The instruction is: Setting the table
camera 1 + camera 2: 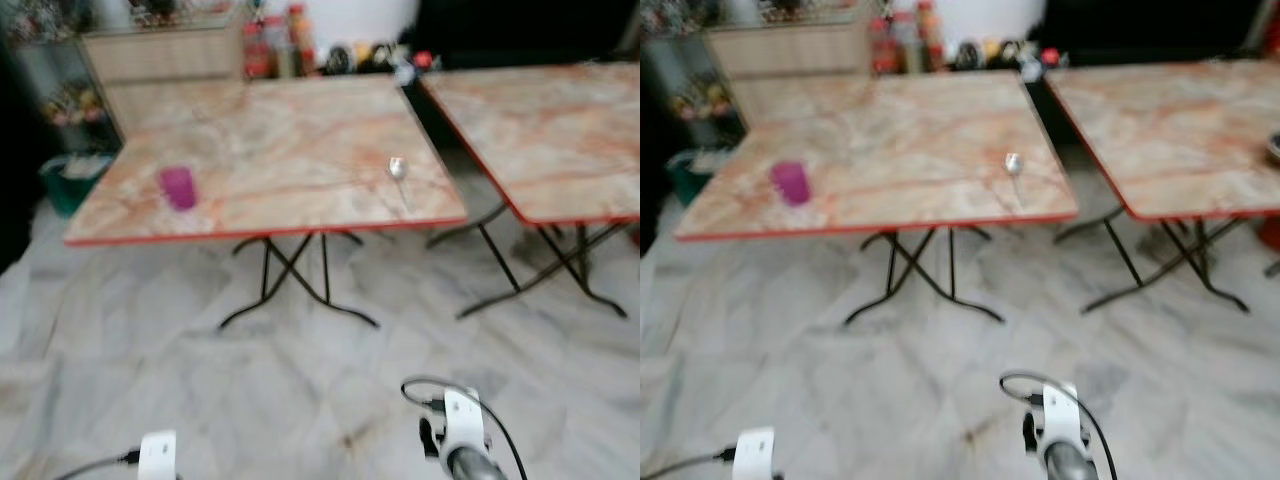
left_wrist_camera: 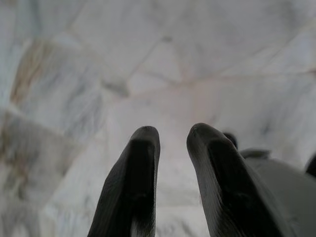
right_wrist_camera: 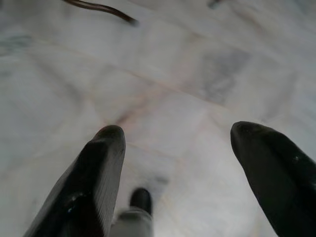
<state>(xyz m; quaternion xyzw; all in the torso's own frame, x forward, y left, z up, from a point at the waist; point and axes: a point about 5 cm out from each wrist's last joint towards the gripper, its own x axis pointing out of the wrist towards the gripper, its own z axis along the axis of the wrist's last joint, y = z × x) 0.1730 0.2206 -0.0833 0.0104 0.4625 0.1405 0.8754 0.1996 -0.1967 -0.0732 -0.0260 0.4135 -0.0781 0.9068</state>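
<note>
A purple cup (image 1: 179, 187) stands near the front left of a marble-patterned folding table (image 1: 290, 130) with a red edge. A metal spoon (image 1: 398, 172) lies near that table's front right corner. Both arms hang low over the marble floor, well short of the table; the left wrist (image 1: 158, 455) and right wrist (image 1: 460, 430) show at the bottom of the left eye view. My left gripper (image 2: 173, 133) points at the floor, its fingers partly open and holding nothing. My right gripper (image 3: 177, 131) is wide open and empty above the floor.
A second matching table (image 1: 560, 130) stands to the right across a narrow gap. A wooden cabinet (image 1: 165, 60) and bottles (image 1: 280, 45) line the back wall. A green bin (image 1: 70, 180) sits at the left. Crossed black table legs (image 1: 290, 280) reach down to the floor.
</note>
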